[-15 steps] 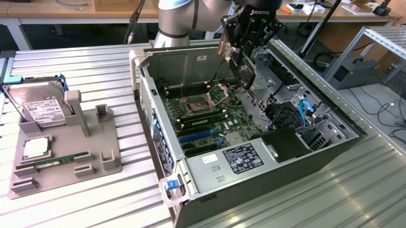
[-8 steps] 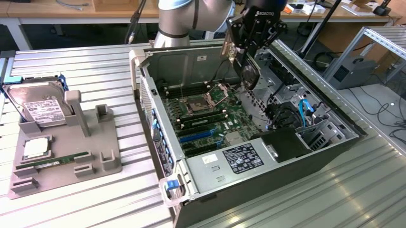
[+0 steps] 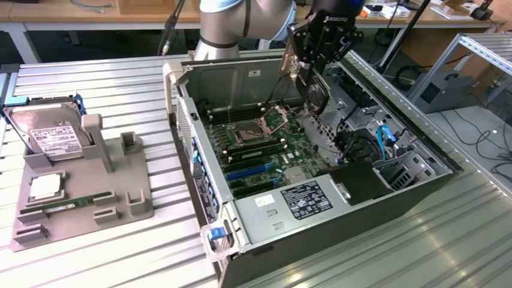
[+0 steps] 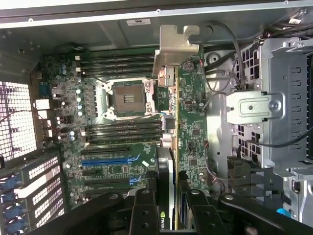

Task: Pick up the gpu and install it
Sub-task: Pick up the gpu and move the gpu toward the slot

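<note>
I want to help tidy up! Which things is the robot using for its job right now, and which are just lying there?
For the job: gpu, held by the gripper over the open computer case; motherboard inside it.

Just lying about: hard drive, memory stick, silver square chip, all on the grey holder beside the case.

the exterior view looks down from high and aside on the open computer case [image 3: 240,75] on the table [image 3: 96,78]. the wrist view looks past the gripper [image 4: 170,196], holding the gpu [image 4: 190,122], closely into this case. both share the motherboard [image 3: 264,144].
</note>
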`<action>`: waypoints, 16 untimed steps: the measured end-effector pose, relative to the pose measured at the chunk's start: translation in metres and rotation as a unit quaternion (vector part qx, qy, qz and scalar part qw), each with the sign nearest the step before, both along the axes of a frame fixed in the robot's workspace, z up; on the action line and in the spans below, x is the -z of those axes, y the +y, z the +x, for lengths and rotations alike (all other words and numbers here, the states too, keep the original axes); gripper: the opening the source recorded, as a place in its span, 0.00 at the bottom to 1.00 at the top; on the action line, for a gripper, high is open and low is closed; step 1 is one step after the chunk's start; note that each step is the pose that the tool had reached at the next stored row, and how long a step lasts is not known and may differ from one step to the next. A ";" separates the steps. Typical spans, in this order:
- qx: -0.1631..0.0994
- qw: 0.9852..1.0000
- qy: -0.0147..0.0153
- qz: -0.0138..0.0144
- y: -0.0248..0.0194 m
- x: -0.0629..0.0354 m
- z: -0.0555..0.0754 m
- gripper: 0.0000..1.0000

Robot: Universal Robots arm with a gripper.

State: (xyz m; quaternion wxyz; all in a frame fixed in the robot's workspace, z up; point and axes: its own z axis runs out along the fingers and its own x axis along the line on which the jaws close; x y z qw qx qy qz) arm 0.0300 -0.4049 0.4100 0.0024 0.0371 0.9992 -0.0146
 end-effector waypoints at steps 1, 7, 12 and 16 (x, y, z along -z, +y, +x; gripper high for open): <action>0.000 1.000 0.000 0.000 -0.0001 0.0003 0.001 0.27; 0.000 1.000 0.000 0.000 -0.0007 0.0013 0.003 0.27; 0.000 1.000 0.000 0.000 -0.0011 0.0022 0.005 0.27; 0.000 1.000 0.000 0.000 -0.0017 0.0033 0.008 0.27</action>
